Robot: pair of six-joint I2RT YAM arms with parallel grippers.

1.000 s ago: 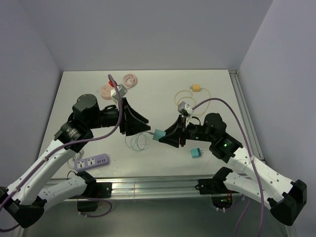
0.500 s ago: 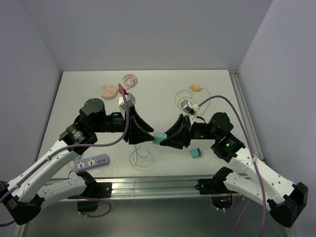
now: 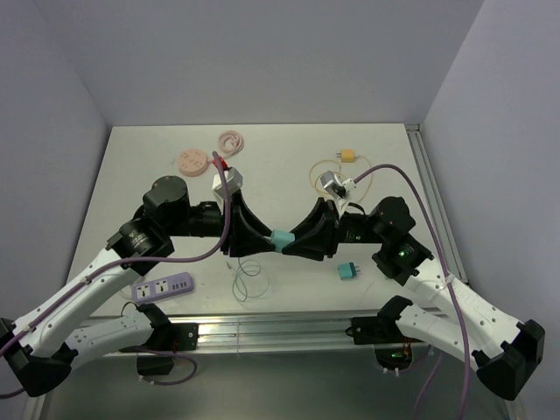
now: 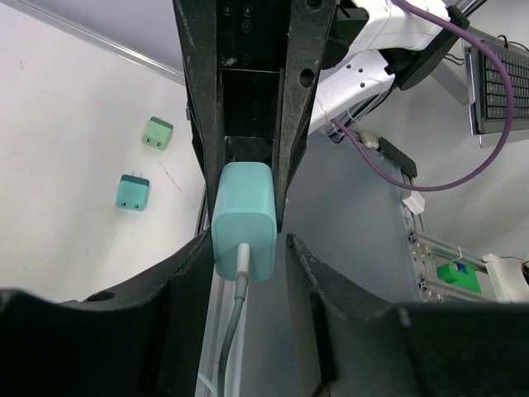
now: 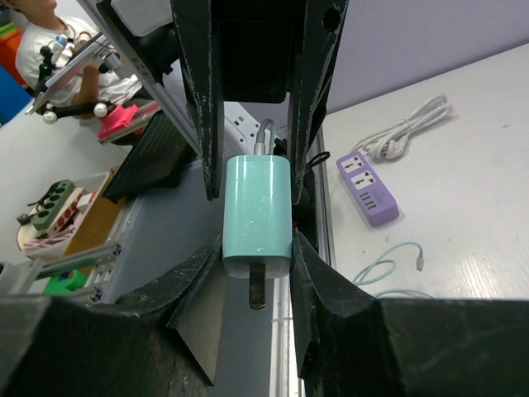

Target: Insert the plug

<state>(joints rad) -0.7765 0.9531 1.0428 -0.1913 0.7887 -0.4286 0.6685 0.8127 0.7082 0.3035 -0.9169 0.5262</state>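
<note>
Item: plug (image 3: 282, 239), teal, cord attached. It is held in the air well to the right of the power strip (image 3: 163, 287) and further from the arm bases, with its prongs facing the right wrist.

Right end effector (image 5: 257, 248): clamped on the plug's prong end.

Left end effector (image 4: 248, 248): fingers flank the cord end closely. You cannot tell from these views whether they are pressing on it.

Risks: if you release the right side before the left has a firm hold, the plug drops. If both grip and the arms drift, the plug may twist in the hold, and its prongs would then meet the power strip at an angle. The trailing cord could also tug on the plug.

Change: a second ago the right end effector alone carried the plug and the left stood apart, nearer the power strip's side. Now the two meet on it.
</note>
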